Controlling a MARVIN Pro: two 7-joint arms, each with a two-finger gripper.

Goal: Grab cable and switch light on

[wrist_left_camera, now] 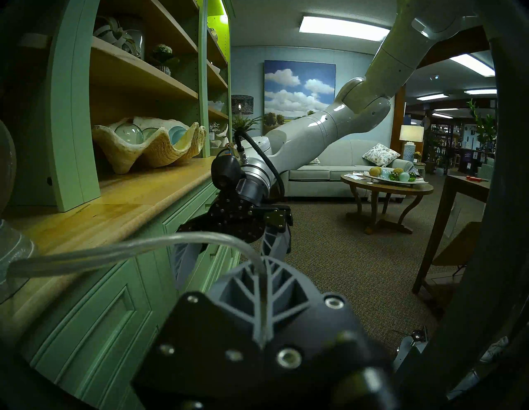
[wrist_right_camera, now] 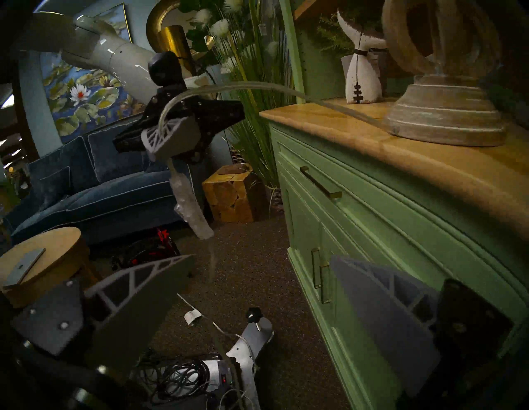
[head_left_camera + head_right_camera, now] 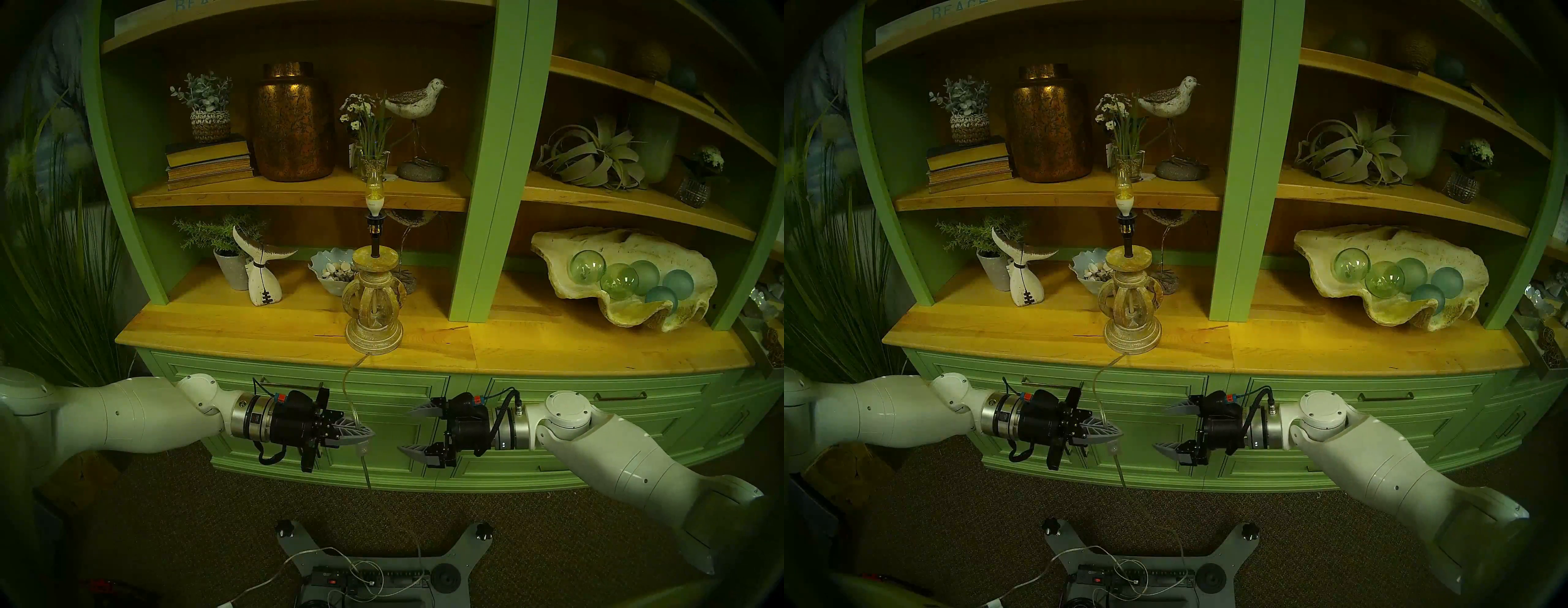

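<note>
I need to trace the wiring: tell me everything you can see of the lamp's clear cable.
The cable is a thin, translucent plastic cord. It leaves the lamp base, arcs over the counter edge and hangs in front of the green drawers. The left gripper is shut on it just above a clear inline switch. Below, it trails to the floor.
</note>
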